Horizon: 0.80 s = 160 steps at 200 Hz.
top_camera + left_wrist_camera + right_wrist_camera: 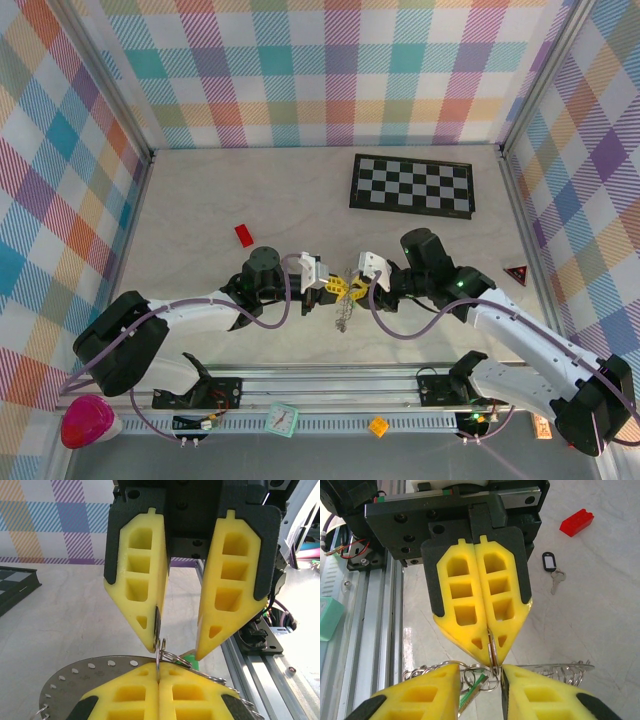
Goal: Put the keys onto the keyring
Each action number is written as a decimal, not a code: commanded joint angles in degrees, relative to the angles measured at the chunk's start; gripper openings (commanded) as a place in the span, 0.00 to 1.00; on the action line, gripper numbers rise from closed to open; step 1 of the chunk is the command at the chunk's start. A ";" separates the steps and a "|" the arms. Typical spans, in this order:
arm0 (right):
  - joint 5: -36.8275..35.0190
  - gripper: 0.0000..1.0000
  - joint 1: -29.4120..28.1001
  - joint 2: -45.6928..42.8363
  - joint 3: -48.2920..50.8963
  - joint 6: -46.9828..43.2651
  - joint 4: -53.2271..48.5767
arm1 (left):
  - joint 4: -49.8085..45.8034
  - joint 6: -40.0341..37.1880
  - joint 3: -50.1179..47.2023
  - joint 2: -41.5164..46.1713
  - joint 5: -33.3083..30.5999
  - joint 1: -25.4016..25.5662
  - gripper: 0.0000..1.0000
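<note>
Left claw [491,657] clamps the keyring [343,312] at centre frame; right claw [175,650], narrowly parted, faces it.

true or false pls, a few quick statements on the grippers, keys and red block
1. The left gripper is shut, pinching the keyring. True.
2. The right gripper has its jaws pressed together. False: a clear gap shows between its fingers.
3. The black key lies on the table, away from both grippers. True.
4. The red block sits between the grippers. False: it lies on the table beyond the black key.
5. The green key lies flat beside the black key. False: it is at the gripper tips, next to the keyring.
</note>
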State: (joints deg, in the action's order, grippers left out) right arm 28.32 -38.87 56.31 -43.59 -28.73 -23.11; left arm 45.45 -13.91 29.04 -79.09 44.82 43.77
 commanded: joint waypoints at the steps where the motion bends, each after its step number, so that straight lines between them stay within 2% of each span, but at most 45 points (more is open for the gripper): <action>1: 0.94 0.25 0.30 0.35 -1.65 -0.08 1.66 | 4.20 0.51 0.65 0.54 3.02 0.39 0.00; 42: 3.39 0.15 0.34 2.25 -2.51 -0.39 1.59 | 5.50 0.57 0.41 0.50 3.91 0.35 0.00; 72: 4.82 0.00 0.28 3.70 -3.81 -1.17 0.49 | 5.88 0.55 0.07 0.52 3.87 0.30 0.00; 94: 4.91 0.00 0.34 3.96 -4.94 -2.91 -2.28 | 4.50 -0.02 0.23 0.68 2.56 0.38 0.00; 101: 4.82 0.00 0.31 4.18 -5.59 -3.90 -3.79 | 3.57 -0.06 0.51 0.82 1.61 0.40 0.05; 122: 3.58 0.00 0.29 5.24 -7.89 -7.94 -9.61 | -3.17 -1.91 2.32 1.50 -1.45 0.31 0.22; 147: 0.38 0.00 0.29 7.19 -10.97 -13.19 -15.82 | -17.95 -9.12 6.63 2.69 -3.53 0.32 0.24; 160: 0.07 0.00 0.29 8.46 -12.78 -14.73 -18.34 | -22.27 -11.30 8.25 2.94 -4.45 0.36 0.24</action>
State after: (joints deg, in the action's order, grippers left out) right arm 28.05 -38.20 63.18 -52.16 -37.04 -34.70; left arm 34.26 -18.28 33.01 -78.02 42.74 43.75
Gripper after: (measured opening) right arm 0.046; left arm 0.244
